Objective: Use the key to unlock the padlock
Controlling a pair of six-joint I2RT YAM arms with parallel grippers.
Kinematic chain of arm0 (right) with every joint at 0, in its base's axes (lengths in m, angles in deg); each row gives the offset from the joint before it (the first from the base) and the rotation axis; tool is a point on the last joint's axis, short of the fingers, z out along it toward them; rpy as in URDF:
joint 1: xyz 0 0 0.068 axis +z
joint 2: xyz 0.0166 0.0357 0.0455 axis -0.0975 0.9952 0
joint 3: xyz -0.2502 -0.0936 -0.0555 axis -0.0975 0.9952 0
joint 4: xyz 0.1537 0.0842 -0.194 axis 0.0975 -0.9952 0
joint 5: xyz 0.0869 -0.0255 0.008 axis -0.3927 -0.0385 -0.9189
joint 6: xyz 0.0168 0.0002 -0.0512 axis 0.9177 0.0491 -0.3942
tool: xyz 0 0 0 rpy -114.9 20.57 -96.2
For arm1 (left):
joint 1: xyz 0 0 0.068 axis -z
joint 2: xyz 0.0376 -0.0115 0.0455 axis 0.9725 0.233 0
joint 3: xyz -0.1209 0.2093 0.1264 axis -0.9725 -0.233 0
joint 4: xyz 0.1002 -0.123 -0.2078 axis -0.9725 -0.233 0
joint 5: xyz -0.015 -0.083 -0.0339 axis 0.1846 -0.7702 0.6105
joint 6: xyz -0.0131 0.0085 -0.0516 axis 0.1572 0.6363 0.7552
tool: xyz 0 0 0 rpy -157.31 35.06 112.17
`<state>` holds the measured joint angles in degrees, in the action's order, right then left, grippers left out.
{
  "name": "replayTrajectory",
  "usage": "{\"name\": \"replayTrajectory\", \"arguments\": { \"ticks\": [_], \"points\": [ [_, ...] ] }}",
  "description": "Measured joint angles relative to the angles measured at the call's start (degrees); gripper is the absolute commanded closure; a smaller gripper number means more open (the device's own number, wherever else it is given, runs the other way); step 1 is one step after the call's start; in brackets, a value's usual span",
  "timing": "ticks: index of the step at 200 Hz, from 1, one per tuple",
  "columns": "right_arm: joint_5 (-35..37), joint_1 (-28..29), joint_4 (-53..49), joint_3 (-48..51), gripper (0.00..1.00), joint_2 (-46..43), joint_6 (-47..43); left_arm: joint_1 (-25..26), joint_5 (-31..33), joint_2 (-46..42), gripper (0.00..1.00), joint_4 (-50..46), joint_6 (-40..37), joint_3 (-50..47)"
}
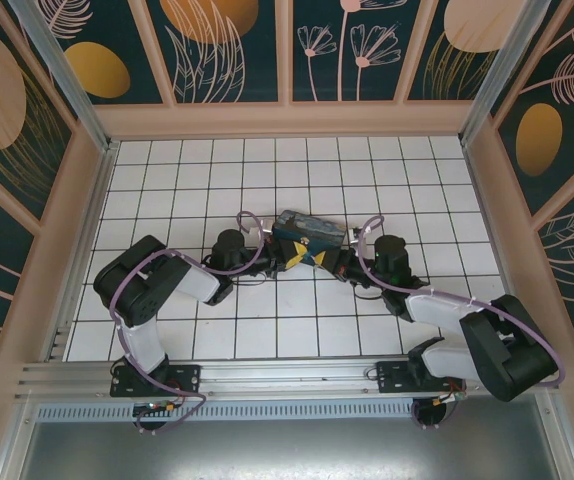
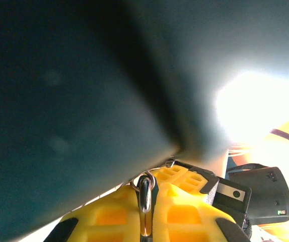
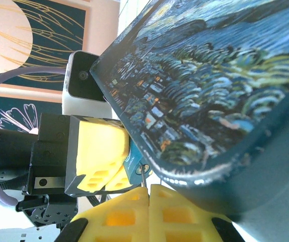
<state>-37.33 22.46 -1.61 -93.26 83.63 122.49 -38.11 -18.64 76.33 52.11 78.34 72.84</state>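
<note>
The padlock (image 3: 134, 164), a small blue body with a brass keyhole, sits between the yellow fingers (image 3: 99, 146) of my left gripper (image 2: 145, 201), which is shut on it. A shiny metal part of the padlock (image 2: 145, 194) stands between the left pads. My right gripper (image 3: 148, 189) is shut on the key (image 3: 143, 177), a thin metal sliver that points up with its tip at the keyhole. Both grippers meet at mid-table, left (image 1: 292, 258) and right (image 1: 319, 258), just in front of the tin box.
The blue painted tin box (image 1: 307, 230) lies right behind the grippers and looms close over both wrist cameras (image 3: 210, 91). White tiled floor (image 1: 267, 170) spreads around, fenced by patterned walls (image 1: 287, 115).
</note>
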Motion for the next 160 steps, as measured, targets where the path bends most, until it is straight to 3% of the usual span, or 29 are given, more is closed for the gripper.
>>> {"name": "replayTrajectory", "arguments": {
  "ticks": [74, 160],
  "points": [
    [4.2, 3.0, 0.8, -0.3, 1.0, 2.4, -1.3, -0.3, 0.3, 0.6, 1.0, -0.5, 0.2, 0.0],
    [11.4, 5.7, -5.8, -1.9, 1.0, -2.0, -6.8, -0.3, 0.7, 0.6, 1.0, 0.6, 0.6, 0.0]
  ]
}}
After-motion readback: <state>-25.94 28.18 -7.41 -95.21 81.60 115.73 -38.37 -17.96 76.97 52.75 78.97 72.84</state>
